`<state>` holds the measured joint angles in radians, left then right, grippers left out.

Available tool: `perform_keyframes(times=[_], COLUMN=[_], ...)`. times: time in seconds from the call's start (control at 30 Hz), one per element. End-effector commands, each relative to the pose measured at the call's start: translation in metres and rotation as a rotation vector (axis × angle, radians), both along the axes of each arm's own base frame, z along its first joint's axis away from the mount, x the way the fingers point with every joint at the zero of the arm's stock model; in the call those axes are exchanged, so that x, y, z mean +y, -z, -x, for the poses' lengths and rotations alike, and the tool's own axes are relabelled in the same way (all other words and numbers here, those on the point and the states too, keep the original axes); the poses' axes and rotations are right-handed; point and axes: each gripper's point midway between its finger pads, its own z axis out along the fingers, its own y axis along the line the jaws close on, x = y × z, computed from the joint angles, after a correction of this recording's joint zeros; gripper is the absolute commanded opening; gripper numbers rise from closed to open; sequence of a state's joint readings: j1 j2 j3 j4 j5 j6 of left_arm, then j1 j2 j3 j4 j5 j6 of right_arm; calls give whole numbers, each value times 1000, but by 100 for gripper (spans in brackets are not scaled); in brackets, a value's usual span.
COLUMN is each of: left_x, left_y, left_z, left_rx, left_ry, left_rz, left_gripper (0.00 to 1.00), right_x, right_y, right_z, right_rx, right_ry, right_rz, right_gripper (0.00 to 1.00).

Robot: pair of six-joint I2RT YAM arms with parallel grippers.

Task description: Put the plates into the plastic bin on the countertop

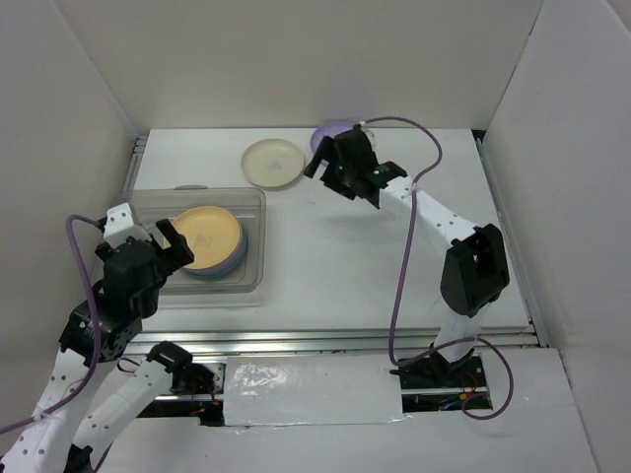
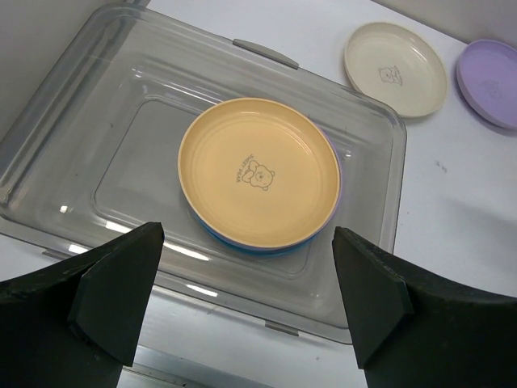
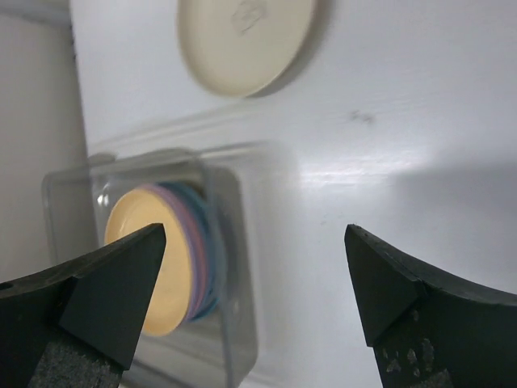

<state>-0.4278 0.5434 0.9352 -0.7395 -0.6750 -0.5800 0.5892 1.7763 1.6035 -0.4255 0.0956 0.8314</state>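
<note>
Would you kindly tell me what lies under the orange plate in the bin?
Under the orange plate, a stack of plates shows only its rims, blue and pinkish-lilac, inside the plastic bin. Their faces and exact count are covered.

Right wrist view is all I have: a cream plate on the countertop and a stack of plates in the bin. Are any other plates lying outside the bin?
Observer: Yes, one. A lilac plate lies on the countertop just right of the cream plate, not touching it.
Operator: Where is the left hand?
Observer: The left hand hovers over the left part of the bin, open and empty, beside the stack.
Operator: Anything printed on the top plate?
Observer: The orange plate on top has a small bear print in its middle.
</note>
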Motion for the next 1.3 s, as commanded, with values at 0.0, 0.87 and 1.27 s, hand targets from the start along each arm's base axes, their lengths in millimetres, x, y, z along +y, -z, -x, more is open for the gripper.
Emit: perform_keyframes(times=[0.0,0.87,1.27], left_x=[-8,-170,-81], left_y=[-1,19,101], left_z=[-9,-351,-416], left_rx=[6,208,289], left_ry=[33,408,205], left_rz=[-3,-187,10], left_gripper=[99,97,98], right_x=[-27,-102,-91], right_y=[43,60,68], right_z=[7,182,215], right_rx=[65,-46,-40], right_ry=[46,-86,-181], right_rz=[26,-230,-190], right_gripper=[100,100,100])
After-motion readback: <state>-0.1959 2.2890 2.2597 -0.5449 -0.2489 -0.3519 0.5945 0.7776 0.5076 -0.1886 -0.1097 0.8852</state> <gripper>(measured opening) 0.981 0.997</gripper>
